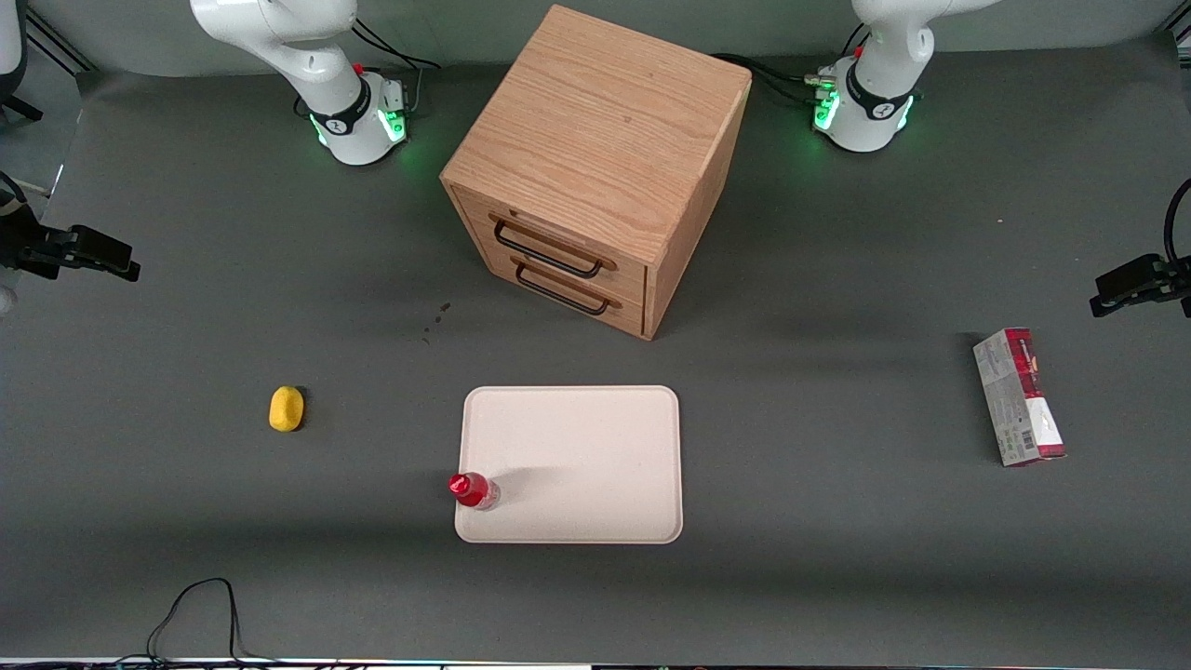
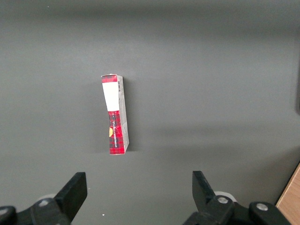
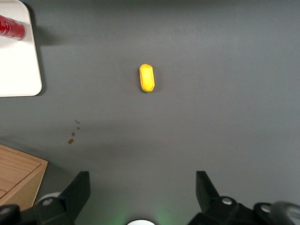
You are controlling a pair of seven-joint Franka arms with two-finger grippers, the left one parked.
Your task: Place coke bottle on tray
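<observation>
Table is holding: one coke bottle [image 1: 474, 489], one cream tray [image 1: 595, 437], one yellow oval object [image 1: 287, 408], one red-and-grey carton box [image 1: 1019, 396], one wooden drawer cabinet [image 1: 595, 167] showing two drawers. Two grippers [image 3: 140, 199] hanging spread wide above table.

No readable text; carton box [image 2: 116, 115] print and barcode illegible.

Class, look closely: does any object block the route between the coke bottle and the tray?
Nothing does: the coke bottle already stands upright on the tray, at its edge. The right gripper is open, empty, raised above the table near a yellow object.
</observation>
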